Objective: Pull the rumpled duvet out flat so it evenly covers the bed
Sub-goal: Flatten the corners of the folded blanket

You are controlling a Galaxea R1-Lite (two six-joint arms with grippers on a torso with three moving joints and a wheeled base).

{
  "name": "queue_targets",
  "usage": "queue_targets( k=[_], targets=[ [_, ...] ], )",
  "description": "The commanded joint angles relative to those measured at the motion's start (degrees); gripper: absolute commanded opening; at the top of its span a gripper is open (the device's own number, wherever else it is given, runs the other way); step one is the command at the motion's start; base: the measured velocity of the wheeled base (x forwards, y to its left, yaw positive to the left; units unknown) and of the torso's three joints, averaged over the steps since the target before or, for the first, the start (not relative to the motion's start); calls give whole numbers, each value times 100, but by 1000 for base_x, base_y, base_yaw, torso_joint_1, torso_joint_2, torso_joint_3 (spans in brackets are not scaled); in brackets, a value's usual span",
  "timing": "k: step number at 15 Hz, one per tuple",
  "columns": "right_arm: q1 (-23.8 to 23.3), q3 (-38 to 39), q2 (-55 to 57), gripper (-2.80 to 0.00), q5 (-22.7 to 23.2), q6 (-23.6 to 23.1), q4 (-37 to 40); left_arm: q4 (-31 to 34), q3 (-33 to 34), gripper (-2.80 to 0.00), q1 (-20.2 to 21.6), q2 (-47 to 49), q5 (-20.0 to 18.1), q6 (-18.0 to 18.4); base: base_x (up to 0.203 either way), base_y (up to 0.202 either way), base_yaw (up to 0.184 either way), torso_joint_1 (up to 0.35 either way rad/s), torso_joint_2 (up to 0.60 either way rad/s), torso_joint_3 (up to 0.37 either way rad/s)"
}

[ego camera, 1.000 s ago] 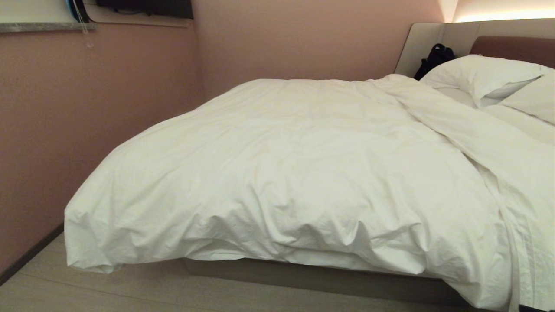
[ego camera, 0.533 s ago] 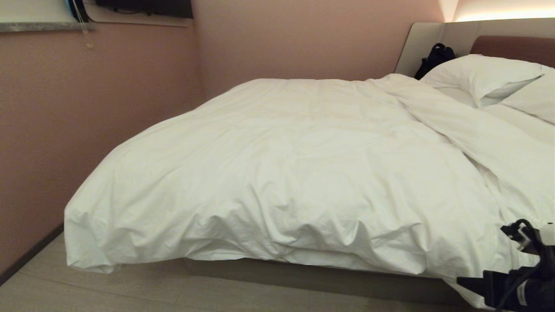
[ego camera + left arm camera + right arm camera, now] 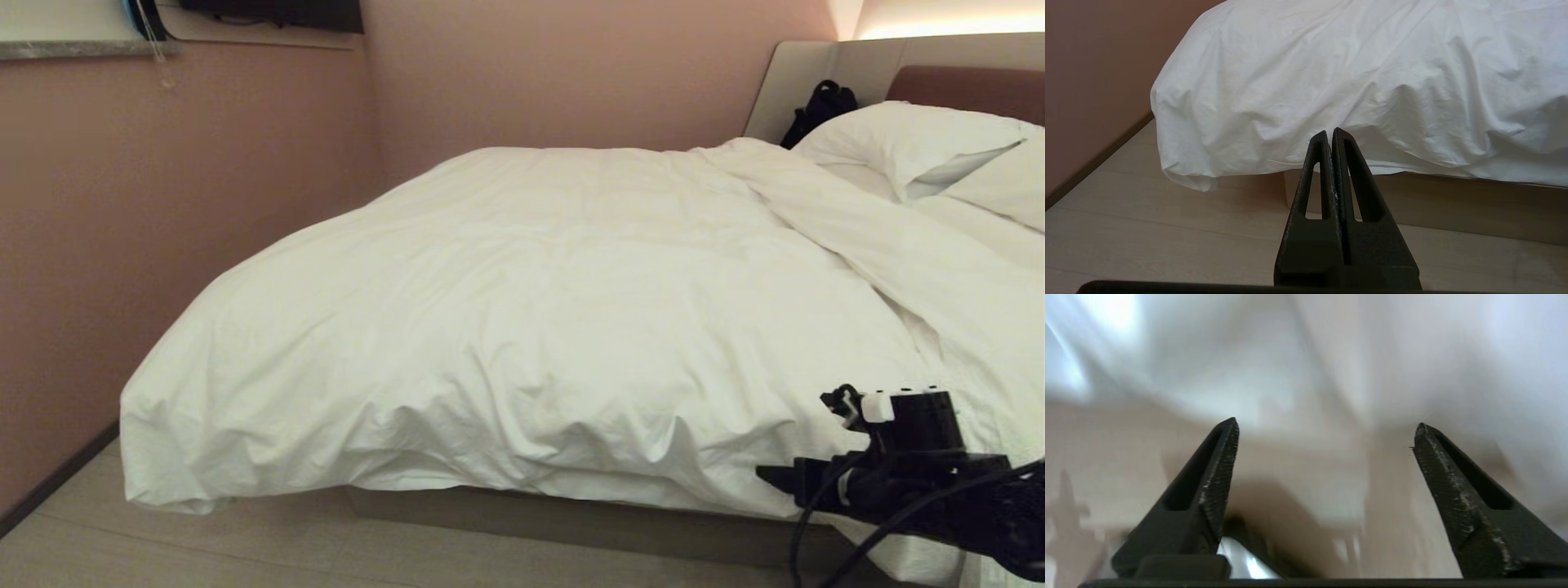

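Duvet, the thick puffy white quilt [image 3: 522,327], lies bunched over the large low bed with the grey-beige platform base [image 3: 588,523], covering the foot end and spilling over the near edge and left corner, while a long ridge of it is folded back diagonally toward the plump white pillows [image 3: 906,143] at the beige and brown padded headboard [image 3: 963,82]. So coverage is uneven, and I judge the task at the reach-in step, nothing grabbed yet

My right gripper, black with wedge-shaped fingers [image 3: 1327,428], sits at the lower right of the head view, just in front of the duvet's hanging near edge; its jaws are spread wide with only white cloth and the bed base blurred beyond them, nothing between them. My left gripper [image 3: 1329,132] is parked low, pointing at the foot corner of the bed over the pale wood floor [image 3: 1147,228], jaws pressed together, empty

Next move as I read it: push the right jaws onto the duvet's edge near the folded ridge, get a full pinch of the thick fabric, not just the cover skin, then pull toward the headboard side. Thin pinch risks slipping
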Motion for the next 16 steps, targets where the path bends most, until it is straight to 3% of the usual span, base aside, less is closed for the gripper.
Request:
queue_targets(
  k=[1,12,16],
  targets=[
    [106,-272,555,0,-4,13,-2314,-5,0,-280,0,-2,1,0,0,0,0,0,0,0],
    [165,-646,1365,0,-257,29,-2396,-5,0,-280,0,-2,1,0,0,0,0,0,0,0],
    [207,-634,1989,0,-455,13,-3047,-5,0,-280,0,-2,6,0,0,0,0,0,0,0]
  ],
)
